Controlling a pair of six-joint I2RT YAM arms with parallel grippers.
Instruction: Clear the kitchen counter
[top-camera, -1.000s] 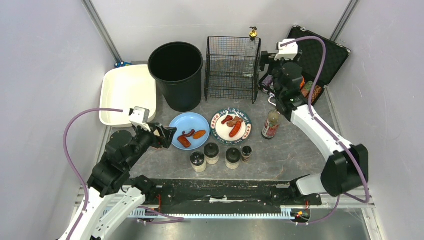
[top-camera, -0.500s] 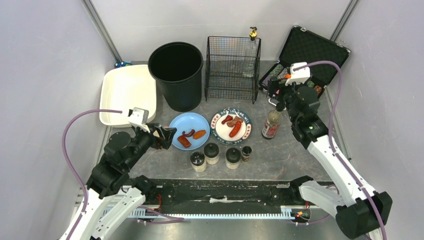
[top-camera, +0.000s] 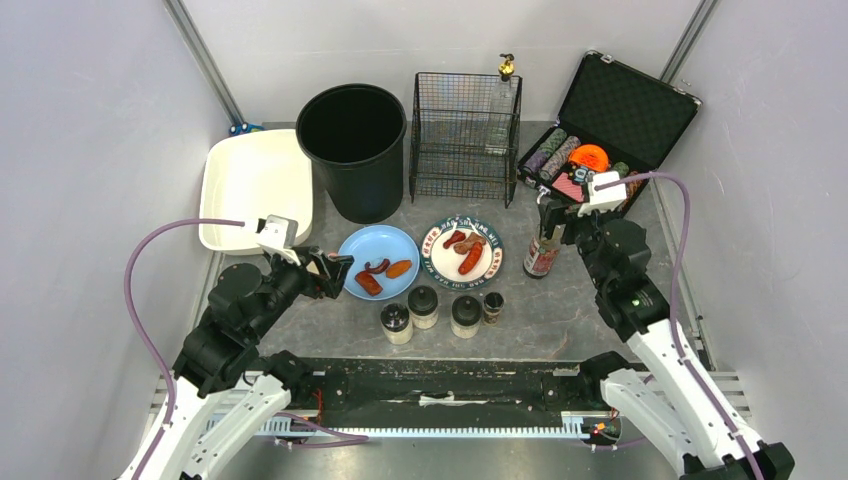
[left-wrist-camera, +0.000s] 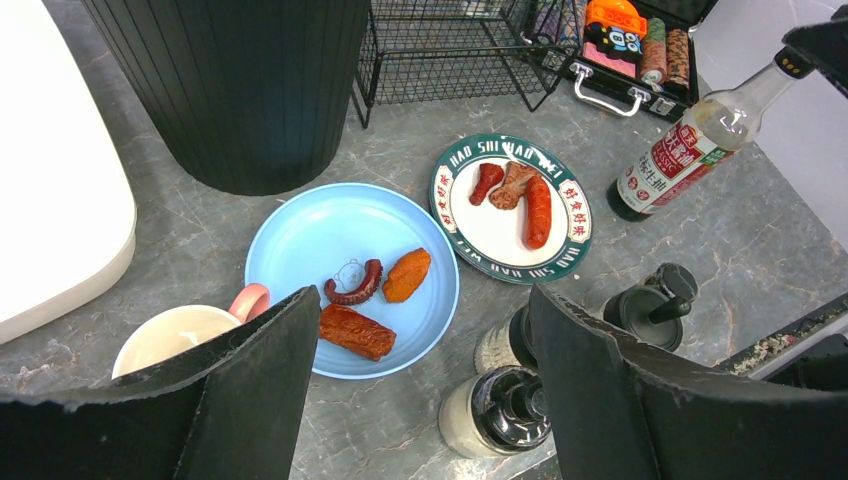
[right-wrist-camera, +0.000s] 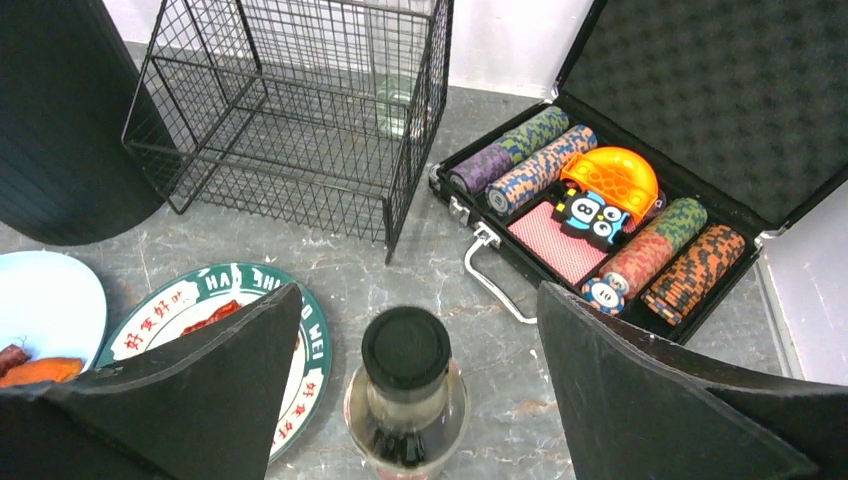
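The dark grey kitchen counter (top-camera: 590, 300) carries a blue plate (top-camera: 378, 262) of food pieces, a green-rimmed plate (top-camera: 461, 248) of sausages, a sauce bottle (top-camera: 542, 250) and several black-capped shakers (top-camera: 423, 306). My left gripper (top-camera: 335, 272) hovers open at the blue plate's left edge. In the left wrist view its jaws (left-wrist-camera: 425, 300) stand wide and empty, above a pink-handled mug (left-wrist-camera: 180, 335) and a shaker (left-wrist-camera: 500, 410). My right gripper (top-camera: 553, 215) hangs open just over the bottle, whose black cap (right-wrist-camera: 405, 350) sits between the spread fingers (right-wrist-camera: 420, 290), untouched.
At the back stand a black bin (top-camera: 352, 150), a wire basket (top-camera: 465, 135) with a small bottle (top-camera: 507, 70) behind it, and a white tray (top-camera: 255, 185) at the left. An open black case (top-camera: 600, 150) of poker chips lies back right. A black rail (top-camera: 430, 385) lines the near edge.
The right arm has drawn back from over the open case toward me and now hangs above the sauce bottle. The left arm has not moved.
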